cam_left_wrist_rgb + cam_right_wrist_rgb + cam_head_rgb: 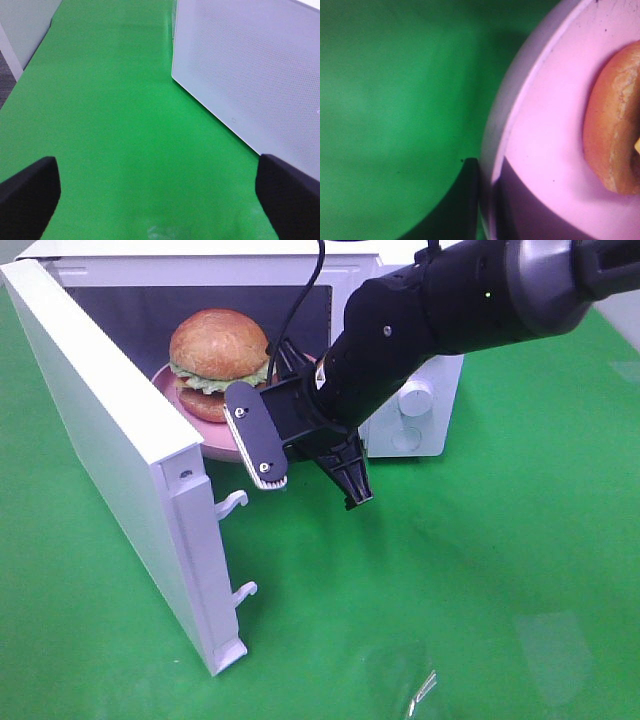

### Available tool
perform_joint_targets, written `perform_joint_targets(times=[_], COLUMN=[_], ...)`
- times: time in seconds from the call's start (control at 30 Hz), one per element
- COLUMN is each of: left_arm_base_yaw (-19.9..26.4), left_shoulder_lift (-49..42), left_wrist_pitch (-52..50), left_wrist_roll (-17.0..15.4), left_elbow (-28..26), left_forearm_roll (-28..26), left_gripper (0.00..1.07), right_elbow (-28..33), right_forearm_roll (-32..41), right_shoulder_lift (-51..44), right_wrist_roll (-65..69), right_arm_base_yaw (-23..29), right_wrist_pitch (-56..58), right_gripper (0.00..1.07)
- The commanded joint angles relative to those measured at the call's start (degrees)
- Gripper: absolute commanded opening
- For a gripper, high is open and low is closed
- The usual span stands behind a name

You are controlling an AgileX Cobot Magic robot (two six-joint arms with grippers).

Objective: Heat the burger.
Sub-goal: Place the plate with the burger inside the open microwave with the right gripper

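The burger (218,350), with a domed brown bun and green lettuce, sits on a pink plate (207,438) in the mouth of the open white microwave (425,410). The plate's near edge sticks out past the opening. My right arm (400,330) reaches in from the upper right, and my right gripper (487,210) is shut on the plate's rim (495,150); the bun (612,125) shows close by on the plate. My left gripper (160,200) hangs open over the green table with nothing between its fingertips (30,190); it is out of the exterior high view.
The microwave door (110,440) swings wide to the left, its latch hooks (232,502) sticking out to the right. Its outer face (250,65) rises close to my left gripper. Two knobs (415,400) sit on the control panel. Green cloth (480,590) covers the table.
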Motion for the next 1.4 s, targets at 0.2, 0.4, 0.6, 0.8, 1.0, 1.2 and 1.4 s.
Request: perform_joint_targets(times=[0.2,0.4,0.6,0.8,1.0,1.2,1.4], left_arm_base_yaw=[0.1,0.1,0.1,0.1,0.1,0.1,0.1], left_shoulder_lift=[-1.1,-1.1,-1.1,-1.1,-1.1,-1.1,-1.1], left_wrist_pitch=[-0.5,-0.5,-0.5,-0.5,-0.5,-0.5,-0.5], left_wrist_roll=[-0.2,-0.2,-0.2,-0.2,-0.2,-0.2,-0.2], left_elbow=[0.2,0.2,0.2,0.2,0.2,0.2,0.2], left_forearm_roll=[-0.4,-0.4,-0.4,-0.4,-0.4,-0.4,-0.4], left_gripper=[0.98,0.98,0.98,0.98,0.98,0.98,0.98], right_elbow=[-5.1,-8.1,-14.4,-19.7,-23.4,-27.1,-31.9], right_forearm_roll=[-6.4,-7.9,-7.8,-7.8,-7.8,-7.8,-7.8], right_shoulder_lift=[2.6,5.0,9.0,12.6,15.3,17.6,20.8], right_wrist_roll=[7.5,10.7,12.6,13.0,13.2,13.3,13.6], right_arm_base_yaw=[-0.7,-0.7,-0.7,-0.7,-0.7,-0.7,-0.7], right_wrist_pitch=[-3.5,-3.4,-1.1,1.3,2.6,3.2,4.9], right_gripper=[0.0,0.0,0.0,0.0,0.0,0.0,0.01])
